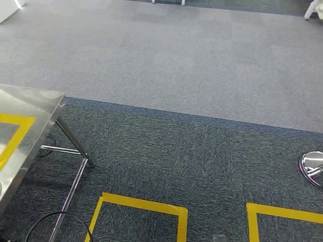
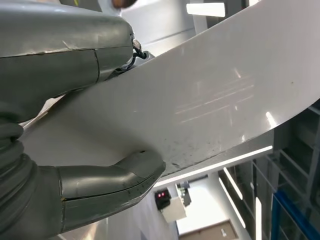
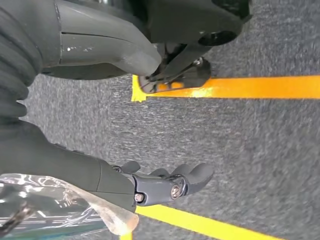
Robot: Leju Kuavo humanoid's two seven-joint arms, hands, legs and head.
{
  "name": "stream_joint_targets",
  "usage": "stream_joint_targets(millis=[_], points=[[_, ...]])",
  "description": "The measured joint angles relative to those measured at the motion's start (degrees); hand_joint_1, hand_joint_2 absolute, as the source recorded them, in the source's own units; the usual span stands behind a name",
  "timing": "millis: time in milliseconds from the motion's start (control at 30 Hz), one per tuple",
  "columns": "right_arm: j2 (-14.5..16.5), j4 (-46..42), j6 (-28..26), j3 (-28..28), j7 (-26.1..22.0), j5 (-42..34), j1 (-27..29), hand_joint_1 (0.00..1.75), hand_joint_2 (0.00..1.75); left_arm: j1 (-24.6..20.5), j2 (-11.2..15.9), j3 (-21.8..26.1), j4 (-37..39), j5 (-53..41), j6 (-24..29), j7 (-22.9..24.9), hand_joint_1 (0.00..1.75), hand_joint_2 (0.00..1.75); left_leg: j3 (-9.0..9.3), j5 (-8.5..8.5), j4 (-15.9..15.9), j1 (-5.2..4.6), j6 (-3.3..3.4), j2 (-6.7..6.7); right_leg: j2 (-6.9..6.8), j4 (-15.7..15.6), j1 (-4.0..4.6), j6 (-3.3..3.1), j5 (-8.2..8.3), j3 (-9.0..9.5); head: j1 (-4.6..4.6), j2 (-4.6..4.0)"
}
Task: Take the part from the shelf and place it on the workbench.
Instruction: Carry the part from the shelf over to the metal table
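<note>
Left hand [image 2: 81, 107] grips part [image 2: 211, 95], a white curved sheet: thumb [image 2: 124, 177] pressed under one face, fingers [image 2: 68, 35] clamped over other. Part held up in air, ceiling lights behind. Right hand [image 3: 113, 115] hangs over dark carpet [image 3: 241, 140], holds nothing; thumb and fingers [image 3: 170, 185] apart, lightly curled. Head view: steel workbench [image 1: 28, 131] corner at left, yellow tape [image 1: 141, 204] squares on floor.

A steel tabletop [image 1: 36, 103] marked with yellow tape [image 1: 15, 133] is seen at the left, carried on thin metal legs [image 1: 74, 141]. The carpeted floor [image 1: 182, 75] is marked with yellow tape outlines [image 1: 141, 204], and a black cable [image 1: 45, 219] is laid on it beside the legs.
</note>
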Motion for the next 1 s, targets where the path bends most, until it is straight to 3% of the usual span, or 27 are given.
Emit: stream_joint_targets(millis=[67,100,167,233,300,367,400,433,467,500,567,633,667,767,833,900,933,967,1000], points=[[0.0,0.0,-0.4,0.0,-0.3,0.0,0.0,0.00,1.75,-0.1,0.0,0.1,0.0,-0.1,0.0,0.0,1.75,1.75,0.37,-0.15,0.0,-0.18,0.10,-1.66,1.89,-7.9,0.51,-0.98,4.98,2.73,-0.02,0.00],[0.0,0.0,-0.7,0.0,-0.5,0.1,0.0,0.00,1.75,-0.1,0.0,0.2,0.0,-0.1,0.0,0.0,1.75,1.75,0.43,-0.23,0.1,-0.25,0.07,-2.46,3.17,-11.7,0.59,-1.33,6.62,4.27,-0.04,0.00],[0.0,0.0,-1.1,0.1,-0.8,0.1,-0.1,0.00,1.75,-0.2,0.0,0.3,0.0,-0.3,0.0,0.0,1.75,1.75,0.21,-0.21,0.1,-0.14,-0.29,-3.79,4.68,-15.4,0.63,-1.54,7.38,6.09,-0.01,0.01],[0.0,0.0,-1.4,0.1,-1.0,-0.1,-0.2,0.00,1.75,-0.2,0.0,0.4,0.1,-0.8,0.0,0.0,1.75,1.75,-0.01,-0.09,-0.1,0.00,-0.84,-4.84,3.64,-16.1,0.48,-1.56,7.40,6.76,0.04,0.01],[0.1,0.0,-1.7,0.1,-1.2,-0.3,-0.2,0.00,1.75,-0.4,0.1,0.4,0.1,-1.5,0.0,0.0,1.75,1.75,-0.64,-1.21,1.4,-0.24,-1.36,-2.90,2.16,-17.0,0.21,-1.93,7.71,7.35,-0.20,0.01],[0.2,0.0,-1.8,0.1,-1.2,-0.5,-0.2,0.00,1.75,-0.7,0.2,0.3,0.4,-2.1,0.0,0.0,1.75,1.75,-3.17,-4.39,6.9,-0.28,-1.95,0.69,0.54,-17.5,0.14,-2.20,7.74,7.79,-0.48,0.01],[0.2,0.0,-1.8,0.1,-1.2,-0.5,-0.1,0.00,1.75,-0.8,0.2,0.3,0.6,-2.3,0.0,0.0,1.75,1.75,-5.00,-6.14,10.7,-0.09,-2.27,1.65,-0.33,-17.5,0.15,-2.24,7.63,7.86,-0.56,0.02],[0.2,0.0,-1.9,0.1,-1.2,-0.6,-0.1,0.00,1.75,-0.9,0.3,0.2,0.8,-2.4,0.0,0.0,1.75,1.75,-6.53,-7.19,13.8,0.14,-2.55,2.05,-1.16,-17.4,0.15,-2.21,7.48,7.88,-0.55,0.02],[0.2,0.0,-1.9,0.0,-1.1,-0.7,-0.1,0.00,1.75,-0.9,0.3,0.2,1.0,-2.4,0.0,0.0,1.75,1.75,-7.26,-7.20,15.2,0.40,-2.82,2.26,-2.00,-17.4,0.13,-2.15,7.33,7.94,-0.57,0.02],[0.2,0.0,-2.0,0.0,-1.1,-0.7,-0.1,0.00,1.75,-0.9,0.3,0.2,1.2,-2.4,0.0,0.0,1.75,1.75,-6.80,-6.04,14.3,0.62,-3.05,2.46,-2.75,-17.4,0.09,-2.05,7.18,8.06,-0.56,0.02],[0.2,0.0,-2.0,0.0,-1.1,-0.8,-0.1,0.00,1.75,-1.0,0.3,0.2,1.5,-2.5,0.0,0.0,1.75,1.75,-3.01,-2.06,6.9,0.87,-3.33,4.15,-4.04,-17.3,0.01,-1.65,6.76,8.55,-0.57,0.01],[0.2,0.0,-2.0,0.0,-1.2,-0.8,-0.1,0.00,1.75,-1.1,0.3,0.2,1.8,-2.5,0.0,0.0,1.75,1.75,0.16,-0.13,0.7,0.56,-2.88,6.28,-5.01,-17.1,0.22,-1.02,6.29,8.95,-0.59,0.01],[0.2,0.0,-2.0,0.0,-1.2,-0.9,-0.1,0.00,1.75,-1.2,0.3,0.2,1.9,-2.6,0.0,0.0,1.75,1.75,0.63,-0.19,-0.3,0.35,-2.48,6.75,-5.45,-17.0,0.35,-0.73,6.12,9.08,-0.59,0.01],[0.2,0.0,-2.0,0.0,-1.2,-0.9,-0.3,0.00,1.75,-1.2,0.3,0.2,2.2,-2.6,0.0,0.0,1.75,1.75,0.57,-0.20,-0.7,0.12,-1.18,5.09,-6.46,-16.9,0.18,0.21,5.55,9.43,-0.60,0.00],[0.2,0.0,-2.0,0.0,-1.3,-0.9,-0.4,0.00,1.75,-1.3,0.3,0.2,2.3,-2.7,0.0,0.0,1.75,1.75,0.77,0.05,-1.0,0.31,-0.45,3.93,-4.38,-13.9,-0.06,0.77,3.40,8.19,-0.30,0.01],[0.2,0.0,-2.0,0.0,-1.2,-0.9,-0.4,0.00,1.75,-1.4,0.3,0.2,2.5,-2.6,0.0,0.0,1.75,1.75,0.72,0.16,-1.1,0.38,-0.02,2.78,-1.40,-6.2,-0.13,0.89,-0.28,4.36,0.09,0.02],[0.2,0.0,-2.0,0.0,-1.2,-0.9,-0.3,0.00,1.75,-1.4,0.3,0.2,2.6,-2.5,0.0,0.0,1.75,1.75,0.68,0.18,-1.0,0.34,0.09,2.11,-0.74,-2.3,-0.12,0.87,-1.60,2.22,0.15,0.02],[0.2,0.0,-2.0,0.0,-1.2,-0.9,-0.3,0.00,1.75,-1.4,0.3,0.3,2.7,-2.4,0.0,0.0,1.75,1.75,0.70,0.17,-1.0,0.29,0.12,1.36,-0.39,0.2,-0.09,0.80,-1.90,0.69,0.15,0.01],[0.2,0.0,-2.0,0.0,-1.2,-0.9,-0.2,0.00,1.75,-1.4,0.3,0.3,2.8,-2.2,0.0,0.0,1.75,1.75,0.76,0.16,-1.0,0.25,0.12,0.56,-0.21,0.4,-0.07,0.66,-0.94,0.21,0.15,0.01]])
